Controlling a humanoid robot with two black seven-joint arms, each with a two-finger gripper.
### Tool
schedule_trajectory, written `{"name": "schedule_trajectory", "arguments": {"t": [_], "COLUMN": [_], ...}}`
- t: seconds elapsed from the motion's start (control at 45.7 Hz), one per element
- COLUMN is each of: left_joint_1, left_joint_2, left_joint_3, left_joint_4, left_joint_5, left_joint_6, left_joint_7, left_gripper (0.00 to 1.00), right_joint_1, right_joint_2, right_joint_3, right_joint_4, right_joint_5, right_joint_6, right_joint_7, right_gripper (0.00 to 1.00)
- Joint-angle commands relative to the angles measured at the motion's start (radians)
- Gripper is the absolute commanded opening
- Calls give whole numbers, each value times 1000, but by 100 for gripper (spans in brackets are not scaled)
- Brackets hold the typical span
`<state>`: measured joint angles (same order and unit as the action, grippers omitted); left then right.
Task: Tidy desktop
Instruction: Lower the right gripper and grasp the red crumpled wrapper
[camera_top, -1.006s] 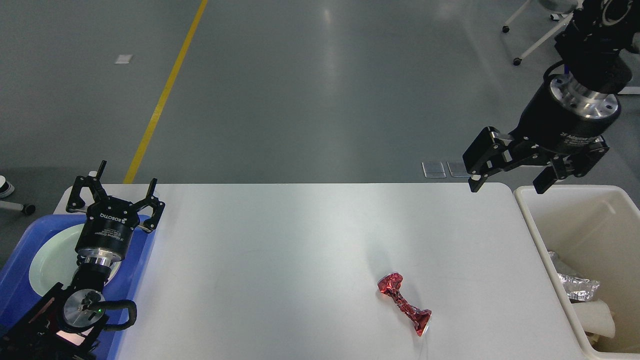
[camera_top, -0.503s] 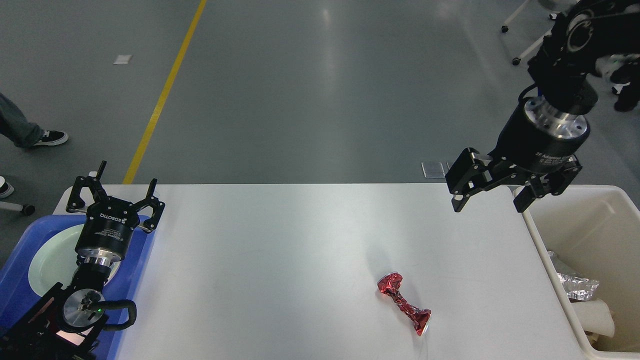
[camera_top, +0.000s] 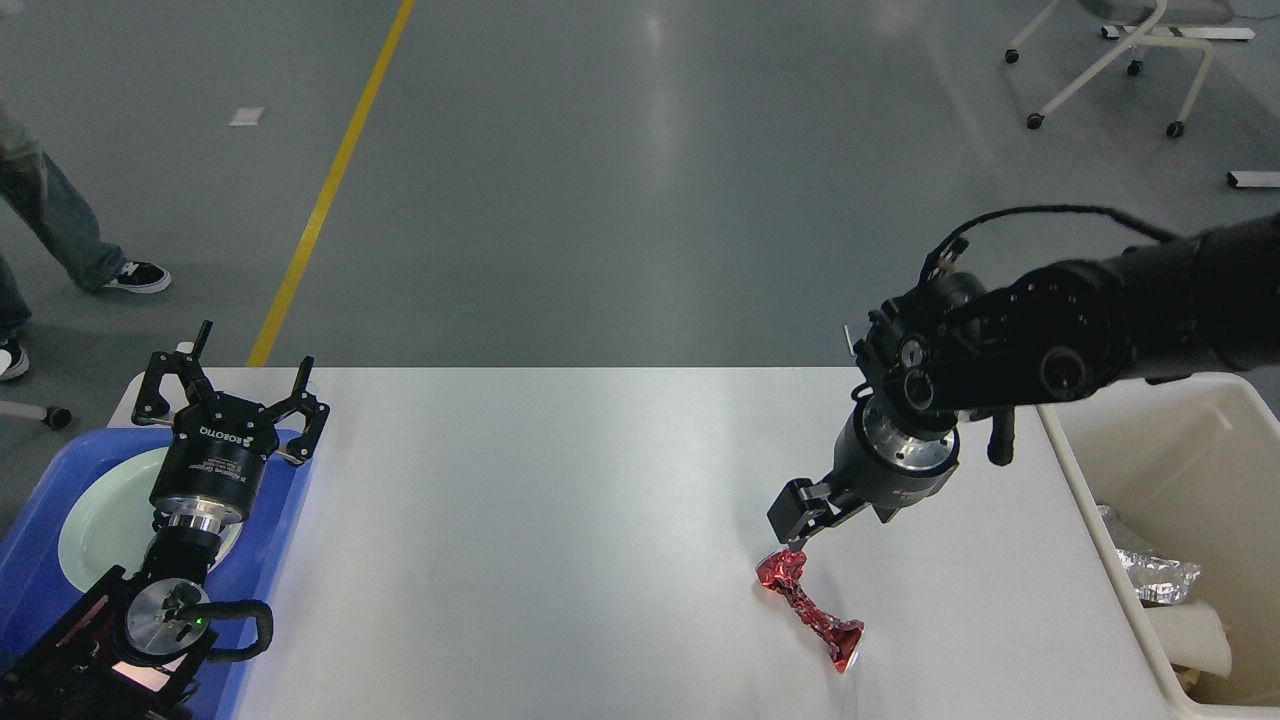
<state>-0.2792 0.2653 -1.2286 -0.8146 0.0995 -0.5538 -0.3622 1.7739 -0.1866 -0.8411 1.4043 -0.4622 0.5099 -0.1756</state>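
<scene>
The white desktop (camera_top: 560, 500) holds one crumpled red foil wrapper (camera_top: 808, 605) at its front right. My right gripper (camera_top: 832, 527) hangs well above the wrapper's far end, pointing down. One finger (camera_top: 790, 512) is spread out to the left, its tip still well above the wrapper; the other is hidden behind the wrist. The jaws look open and empty. My left gripper (camera_top: 230, 385) is open and empty over the far edge of the blue tray (camera_top: 285, 520) at the left.
A white plate (camera_top: 100, 520) lies in the blue tray. A cream bin (camera_top: 1062, 440) stands at the table's right end, holding crumpled silver foil (camera_top: 1150, 578) and white paper. A person's legs (camera_top: 60, 230) are on the floor far left, a wheeled chair (camera_top: 1110, 60) far right.
My right arm has swung left from above the bin's corner and come down towards the red wrapper. The left arm has not moved. The person at the far left has stepped closer.
</scene>
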Motion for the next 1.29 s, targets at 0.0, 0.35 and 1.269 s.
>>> {"name": "schedule_trajectory", "arguments": {"t": [0.0, 0.35, 1.269], "left_joint_1": [0, 0, 0], "left_joint_2": [0, 0, 0], "left_joint_3": [0, 0, 0], "left_joint_4": [0, 0, 0], "left_joint_5": [0, 0, 0], "left_joint_6": [0, 0, 0], "left_joint_7": [0, 0, 0], "left_gripper": [96, 96, 96], "right_joint_1": [-137, -381, -488], "right_joint_2": [39, 110, 104], "right_joint_3": [14, 2, -7], "right_joint_4": [-4, -140, -257], "right_joint_5": [-190, -357, -325], "right_joint_6": [-95, -263, -315], "right_joint_7": [-1, -4, -2], "right_gripper": [93, 94, 0]}}
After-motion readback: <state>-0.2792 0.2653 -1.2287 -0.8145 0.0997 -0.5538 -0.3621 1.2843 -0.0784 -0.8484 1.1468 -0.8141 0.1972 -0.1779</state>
